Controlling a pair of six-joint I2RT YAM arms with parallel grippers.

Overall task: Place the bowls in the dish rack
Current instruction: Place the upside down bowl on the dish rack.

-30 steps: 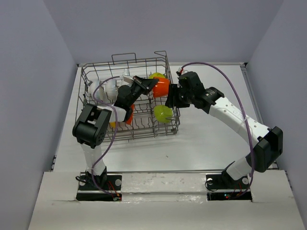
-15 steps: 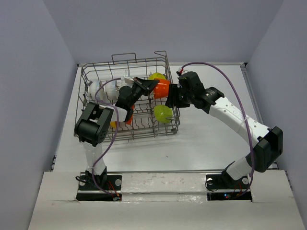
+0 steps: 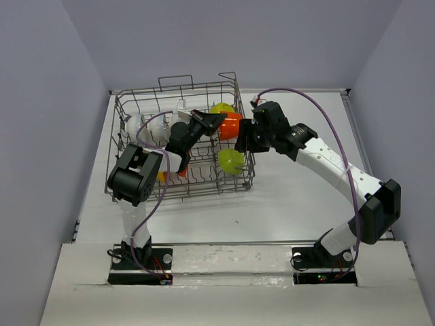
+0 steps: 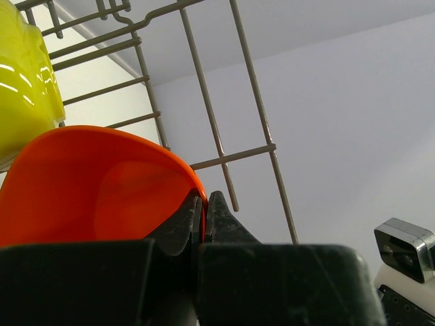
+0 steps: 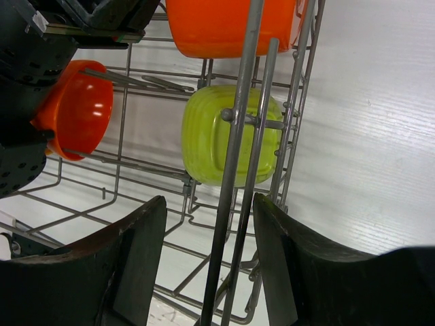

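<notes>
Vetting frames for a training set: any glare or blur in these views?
Left wrist: white glare streaks on the glossy lime green plastic bowl; the black left end effector looks soft near the lens. Right wrist: highlights on the round red-orange plastic bowl. Top external: even, sharp.

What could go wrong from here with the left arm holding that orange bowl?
1. The left gripper pinches the orange bowl only at its thin rim; it may pivot or slip.
2. The open right gripper sits at the side wires of the dish rack; a sideways move could snag them.
3. The held bowl is close to a lime green bowl and may knock it.
</notes>
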